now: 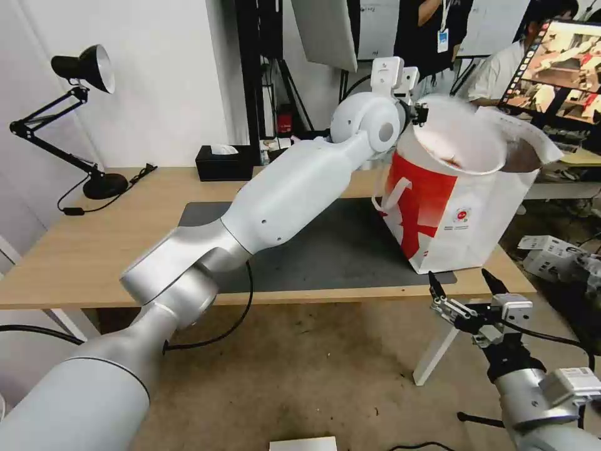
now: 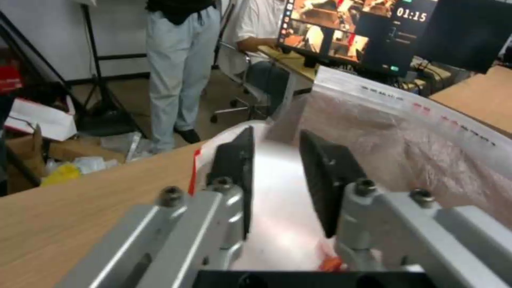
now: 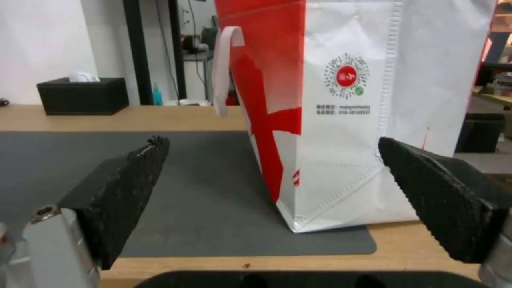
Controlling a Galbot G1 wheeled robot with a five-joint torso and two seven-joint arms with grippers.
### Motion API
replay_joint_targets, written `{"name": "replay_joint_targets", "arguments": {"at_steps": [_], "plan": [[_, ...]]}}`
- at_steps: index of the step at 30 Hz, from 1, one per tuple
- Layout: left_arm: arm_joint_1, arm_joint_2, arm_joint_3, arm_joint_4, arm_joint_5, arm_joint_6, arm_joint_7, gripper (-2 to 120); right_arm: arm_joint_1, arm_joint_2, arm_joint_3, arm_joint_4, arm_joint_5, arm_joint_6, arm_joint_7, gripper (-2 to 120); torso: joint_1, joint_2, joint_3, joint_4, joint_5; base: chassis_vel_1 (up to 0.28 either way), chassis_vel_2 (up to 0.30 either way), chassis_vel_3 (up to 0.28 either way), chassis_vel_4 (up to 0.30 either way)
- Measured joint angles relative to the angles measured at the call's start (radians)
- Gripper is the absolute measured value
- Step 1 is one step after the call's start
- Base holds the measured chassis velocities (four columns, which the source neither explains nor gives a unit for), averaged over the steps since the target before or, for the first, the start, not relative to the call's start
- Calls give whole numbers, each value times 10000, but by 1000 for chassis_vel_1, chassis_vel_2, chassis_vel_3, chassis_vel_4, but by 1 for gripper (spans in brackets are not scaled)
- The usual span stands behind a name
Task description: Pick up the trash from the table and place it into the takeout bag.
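The left gripper (image 2: pixel 277 176) hangs narrowly parted and empty over the boxy red-and-white foil-lined takeout bag (image 1: pixel 463 207), trash below it, so lifting straight clear of the rim seems wisest; the right gripper (image 1: pixel 466 291) waits wide open.

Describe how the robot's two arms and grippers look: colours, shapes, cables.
The left arm has thick, smooth white shells, silver-grey joint housings and a round white wrist joint; a black cable hangs beneath it. The left gripper has silver metal links with bolts and black, ribbed, wedge-shaped fingers. The right gripper is built the same, on a black wrist and a silver-grey forearm with black cables.
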Motion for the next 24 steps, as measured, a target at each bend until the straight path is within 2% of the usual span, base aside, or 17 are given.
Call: {"name": "replay_joint_targets", "arguments": {"at_steps": [7, 8, 10, 11, 13, 15, 16, 18, 19, 22, 23, 24], "plan": [[-79, 22, -40, -141, -58, 252, 48, 63, -82, 183, -31, 92, -201, 24, 4, 100, 0, 0, 0, 0, 0, 0, 0, 0, 0], [-79, 22, -40, -141, -58, 252, 48, 63, -82, 183, -31, 92, -201, 24, 4, 100, 0, 0, 0, 0, 0, 0, 0, 0, 0], [83, 164, -179, -495, -73, 148, 2, 73, -86, 171, 38, 134, -194, 26, 8, 100, 0, 0, -1, -4, 0, 0, 0, 0, 0], [83, 164, -179, -495, -73, 148, 2, 73, -86, 171, 38, 134, -194, 26, 8, 100, 0, 0, -1, -4, 0, 0, 0, 0, 0], [349, 594, -215, -1197, -76, -334, -13, 83, -87, 152, 91, 175, -166, 25, 14, 100, -1, 0, -1, -3, 0, 0, 0, 0, 0], [773, 1346, -279, -2178, -73, -953, -48, 91, -84, 144, 111, 182, -149, 26, 17, 100, -1, 0, -1, -1, -2, 0, 0, 0, 0], [773, 1346, -279, -2178, -73, -953, -48, 91, -84, 144, 111, 182, -149, 26, 17, 100, -1, 0, -1, -1, -2, 0, 0, 0, 0], [1331, 2257, -414, -3190, 0, -1525, -100, 99, -55, 121, 102, 183, -142, 26, 19, 100, -1, 0, 0, 3, -5, 0, 0, 0, 0], [1331, 2257, -414, -3190, 0, -1525, -100, 99, -55, 121, 102, 183, -142, 26, 19, 100, -1, 0, 0, 3, -5, 0, 0, 0, 0], [2402, 3697, -801, -4546, 543, -2207, -106, 100, -21, 48, 70, 182, -138, 25, 18, 100, 0, 0, 0, 4, -7, 0, 0, 0, 0], [2402, 3697, -801, -4546, 543, -2207, -106, 100, -21, 48, 70, 182, -138, 25, 18, 100, 0, 0, 0, 4, -7, 0, 0, 0, 0], [2822, 4131, -1030, -4930, 857, -2441, -100, 100, -19, 23, 69, 183, -137, 24, 19, 100, 0, 0, 0, 2, -7, 0, 0, 0, 0]]}}
